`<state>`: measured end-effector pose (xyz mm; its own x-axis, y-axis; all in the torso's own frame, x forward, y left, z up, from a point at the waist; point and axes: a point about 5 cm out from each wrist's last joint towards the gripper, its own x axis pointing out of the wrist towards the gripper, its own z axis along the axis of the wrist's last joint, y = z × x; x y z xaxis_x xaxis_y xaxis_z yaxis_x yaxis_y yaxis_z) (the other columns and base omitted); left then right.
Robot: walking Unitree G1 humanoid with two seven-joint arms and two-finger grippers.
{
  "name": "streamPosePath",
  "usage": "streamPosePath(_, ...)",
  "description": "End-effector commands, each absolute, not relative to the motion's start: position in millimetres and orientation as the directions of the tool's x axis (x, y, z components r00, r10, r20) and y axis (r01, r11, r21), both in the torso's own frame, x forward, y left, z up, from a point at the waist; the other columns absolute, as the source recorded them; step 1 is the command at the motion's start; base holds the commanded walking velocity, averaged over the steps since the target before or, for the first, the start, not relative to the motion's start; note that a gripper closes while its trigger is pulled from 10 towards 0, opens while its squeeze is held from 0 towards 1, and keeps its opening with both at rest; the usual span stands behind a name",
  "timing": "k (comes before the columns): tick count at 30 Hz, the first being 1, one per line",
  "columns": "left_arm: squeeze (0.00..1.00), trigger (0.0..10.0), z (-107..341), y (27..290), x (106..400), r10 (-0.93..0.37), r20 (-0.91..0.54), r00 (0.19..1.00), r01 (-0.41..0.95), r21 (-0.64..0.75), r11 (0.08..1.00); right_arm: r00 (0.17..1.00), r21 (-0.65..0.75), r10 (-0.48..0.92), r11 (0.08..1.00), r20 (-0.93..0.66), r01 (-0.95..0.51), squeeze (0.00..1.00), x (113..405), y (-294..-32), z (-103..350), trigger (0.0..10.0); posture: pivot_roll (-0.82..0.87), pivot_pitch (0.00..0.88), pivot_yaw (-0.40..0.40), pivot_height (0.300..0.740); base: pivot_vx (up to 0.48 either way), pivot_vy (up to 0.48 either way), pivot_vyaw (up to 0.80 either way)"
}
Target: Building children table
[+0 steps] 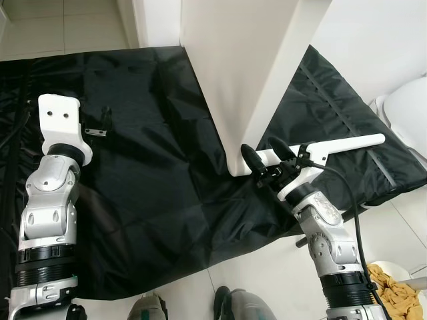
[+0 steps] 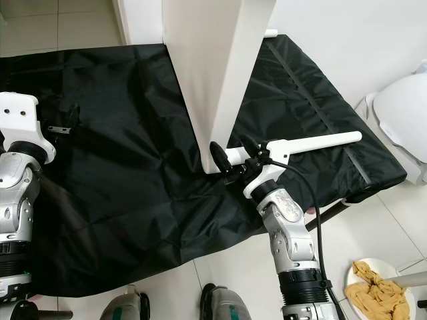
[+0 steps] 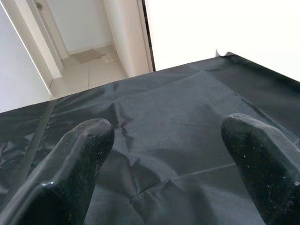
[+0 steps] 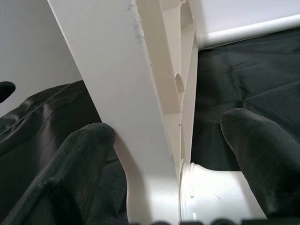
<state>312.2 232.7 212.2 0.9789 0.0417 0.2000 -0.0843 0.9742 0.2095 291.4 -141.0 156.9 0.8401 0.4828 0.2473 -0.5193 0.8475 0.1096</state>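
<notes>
1. On the left, we find the left claw (image 3: 164, 164) spread and empty, hovering over the black sheet (image 1: 153, 173) laid over the raised table. A small metal bracket (image 1: 99, 128) is part of that claw.
2. At centre, the white tabletop (image 1: 247, 73) stands on edge on the sheet.
3. At its lower corner, a white leg (image 1: 333, 148) sticks out sideways to the right.
4. The right claw (image 1: 272, 160) is spread, its fingers (image 4: 89, 154) straddling the tabletop's corner and the leg's base.
5. We judge leg fitting to be the step in hand; next, the right claw should close on the leg's base and seat it firmly.
6. The right arm reaches up and forward, its wrist angled toward the corner.
</notes>
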Motion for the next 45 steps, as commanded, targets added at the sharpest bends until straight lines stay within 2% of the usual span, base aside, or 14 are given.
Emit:
streamPosePath(1,0.0,10.0,212,235,309,0.069,0.202,0.977,-0.112,0.21,0.971,0.831,0.114,0.513,0.832,0.214,-0.543,0.0,293,-136,151,10.0,0.12,0.086,-0.059,0.74,0.0,0.0,0.0)
streamPosePath(11,0.0,10.0,215,235,310,0.057,0.212,0.976,-0.104,0.215,0.971,0.765,0.118,0.63,0.756,0.135,-0.644,0.0,283,-138,137,10.0,0.12,0.084,-0.058,0.74,0.0,0.0,0.0)
streamPosePath(17,0.0,10.0,214,235,310,0.061,0.211,0.976,-0.105,0.207,0.973,0.799,0.085,0.578,0.799,0.168,-0.596,0.0,290,-145,144,10.0,0.11,0.084,-0.057,0.74,0.0,0.0,0.0)
streamPosePath(18,0.0,10.0,214,234,310,0.056,0.209,0.976,-0.101,0.21,0.972,0.823,0.079,0.519,0.833,0.23,-0.548,0.0,299,-147,157,10.0,0.11,0.084,-0.057,0.74,0.0,0.0,0.0)
streamPosePath(25,0.0,10.0,214,233,311,0.046,0.21,0.977,-0.093,0.218,0.972,0.826,0.093,0.456,0.856,0.332,-0.509,0.0,312,-143,182,10.0,0.12,0.082,-0.054,0.74,0.0,0.0,0.0)
streamPosePath(31,0.0,10.0,215,233,311,0.043,0.211,0.977,-0.092,0.225,0.97,0.823,0.122,0.422,0.859,0.38,-0.497,0.0,321,-135,196,10.0,0.12,0.082,-0.053,0.74,0.0,0.0,0.0)
streamPosePath(37,0.0,10.0,216,234,310,0.049,0.212,0.976,-0.098,0.224,0.97,0.811,0.131,0.423,0.851,0.405,-0.509,0.0,332,-111,211,10.0,0.13,0.079,-0.058,0.74,0.0,0.0,0.0)
streamPosePath(45,0.0,10.0,214,234,309,0.055,0.212,0.976,-0.104,0.228,0.968,0.863,0.17,0.315,0.898,0.395,-0.406,0.0,351,-98,222,10.0,0.14,0.076,-0.065,0.74,0.0,0.0,0.0)
